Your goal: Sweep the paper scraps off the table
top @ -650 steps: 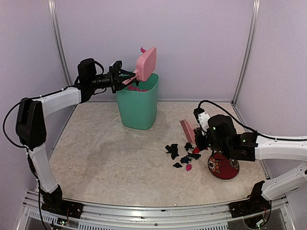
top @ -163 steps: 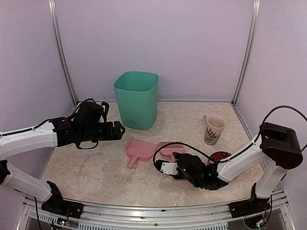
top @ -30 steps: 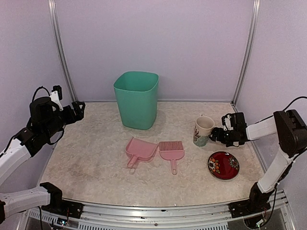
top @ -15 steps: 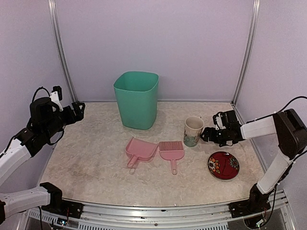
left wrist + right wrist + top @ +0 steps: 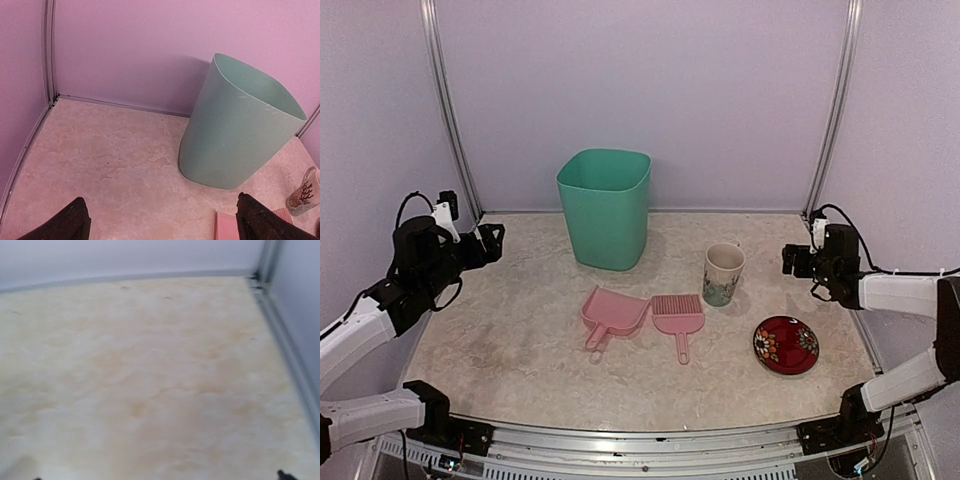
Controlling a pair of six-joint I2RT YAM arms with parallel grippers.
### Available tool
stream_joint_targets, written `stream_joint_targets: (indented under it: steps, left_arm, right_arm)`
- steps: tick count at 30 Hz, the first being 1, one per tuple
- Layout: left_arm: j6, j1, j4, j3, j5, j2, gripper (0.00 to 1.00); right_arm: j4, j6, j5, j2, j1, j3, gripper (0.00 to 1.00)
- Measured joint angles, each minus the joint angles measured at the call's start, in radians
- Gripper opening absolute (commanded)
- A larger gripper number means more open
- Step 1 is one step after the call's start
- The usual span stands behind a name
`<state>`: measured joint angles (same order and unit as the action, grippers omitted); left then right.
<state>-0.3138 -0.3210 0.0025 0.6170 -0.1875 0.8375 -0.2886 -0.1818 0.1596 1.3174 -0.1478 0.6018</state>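
Scanning from overhead, I find no paper scraps on the table, with the left gripper at nine o'clock and the right gripper at three both splayed empty; the left wrist view shows the bin at one o'clock, the right wrist view just tabletop.

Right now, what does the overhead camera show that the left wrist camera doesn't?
Only the overhead view shows the red plate, the right claw, which is open, and the front metal rail. Only the left wrist view gives a close look at the left claw, with its dark fingertips spread wide and nothing between them. Both show the green bin, the cup, the marbled table and the pink dustpan, though the wrist view catches only slivers of the cup and dustpan at its edge.
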Motion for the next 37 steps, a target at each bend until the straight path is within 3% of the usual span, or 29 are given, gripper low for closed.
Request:
stream_joint_targets:
  steps: [7,13,19,30,37]
  left_arm:
    - [0.058,0.002,0.132,-0.001,-0.062,0.142,0.99]
    - [0.116,0.041,0.265,-0.015,-0.092,0.335,0.99]
    - [0.168,0.148,0.416,-0.077,-0.052,0.453,0.99]
    - [0.214,0.306,0.713,-0.183,0.09,0.529,0.99]
    - [0.249,0.319,0.85,-0.229,0.15,0.567,0.99]
  right_arm:
    - [-0.399,0.175,0.047,0.059,0.042,-0.237,1.0]
    - [-0.683,0.216,0.027,0.121,0.08,-0.329,1.0]
    - [-0.953,0.216,-0.018,0.228,0.099,-0.384,1.0]
    - [-1.071,0.218,-0.055,0.263,0.099,-0.41,1.0]
    - [-1.067,0.219,-0.06,0.263,0.099,-0.401,1.0]
